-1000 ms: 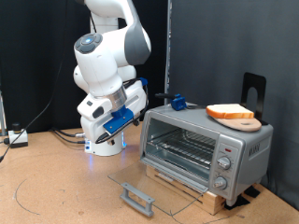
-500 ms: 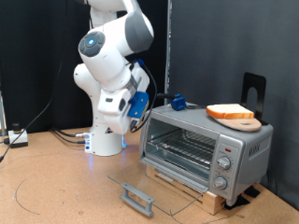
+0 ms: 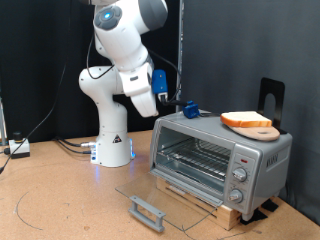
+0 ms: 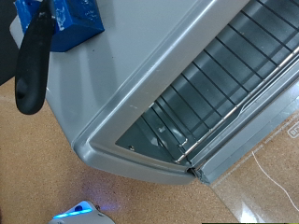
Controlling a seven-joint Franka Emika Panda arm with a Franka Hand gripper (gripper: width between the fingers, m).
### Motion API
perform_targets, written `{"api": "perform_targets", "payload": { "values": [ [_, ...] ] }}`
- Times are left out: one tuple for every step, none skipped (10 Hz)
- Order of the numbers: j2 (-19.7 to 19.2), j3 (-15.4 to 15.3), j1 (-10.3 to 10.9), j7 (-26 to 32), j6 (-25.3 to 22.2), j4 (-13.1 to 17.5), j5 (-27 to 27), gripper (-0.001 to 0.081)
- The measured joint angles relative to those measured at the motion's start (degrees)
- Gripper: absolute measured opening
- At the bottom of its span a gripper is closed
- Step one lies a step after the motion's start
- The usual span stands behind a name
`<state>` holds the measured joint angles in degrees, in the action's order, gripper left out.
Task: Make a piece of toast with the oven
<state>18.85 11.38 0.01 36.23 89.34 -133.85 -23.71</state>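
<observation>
1. Since a second ago the arm has swung up from a low crouch beside the oven point(image 3: 218, 158); its wrist end now sits above the oven's corner at the exterior view's left, near the small blue object point(image 3: 189, 107) on the oven top.
2. Gripper point(image 3: 168, 101): fingers hard to make out in the exterior view, and the wrist view shows only one dark finger point(image 4: 34, 63) at the frame edge. Cannot tell whether the jaws are spread or pressed together. Nothing visible between them.
3. Piece of toast point(image 3: 246, 120) lies flat on the round wooden board point(image 3: 262, 130), on the oven roof toward the exterior view's right. Well apart from the gripper, untouched.
4. Oven door point(image 3: 165, 197) is dropped fully open, glass flat out front, bar handle point(image 3: 147, 212) at its near edge. Wire rack point(image 4: 217, 82) inside is bare in both views.
5. Handling, my read: the slice is light, thin and soft-ish, with a crumbly face and firmer crust. It would likely bend or tear under a hard squeeze.
6. Best hold is probably an edge pinch across the crust, where it overhangs or lifts off the board; light force.
7. Toast is not in the oven yet.
</observation>
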Motion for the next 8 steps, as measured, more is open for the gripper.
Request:
{"api": "perform_targets", "payload": {
  "values": [
    [-0.22, 0.02, -0.05, 0.00, 0.01, -0.02, -0.14, 0.0807],
    [-0.09, 0.06, 0.09, 3.38, 0.01, -0.10, -1.29, 0.0807],
    [1.15, 0.14, 0.42, 9.29, -0.95, -0.32, -2.40, 0.0807],
    [3.00, 0.27, 0.69, 14.79, -2.65, -0.63, -3.05, 0.0807],
    [4.92, 0.38, 0.80, 18.99, -4.92, -0.84, -3.12, 0.0807],
    [6.93, 0.35, 0.81, 21.57, -6.10, -1.27, -3.12, 0.0807],
    [9.30, 0.14, 0.81, 22.76, -6.15, -2.24, -3.12, 0.0807],
    [11.84, -0.21, 0.81, 22.91, -6.15, -3.38, -3.12, 0.0807]
  ]
}}
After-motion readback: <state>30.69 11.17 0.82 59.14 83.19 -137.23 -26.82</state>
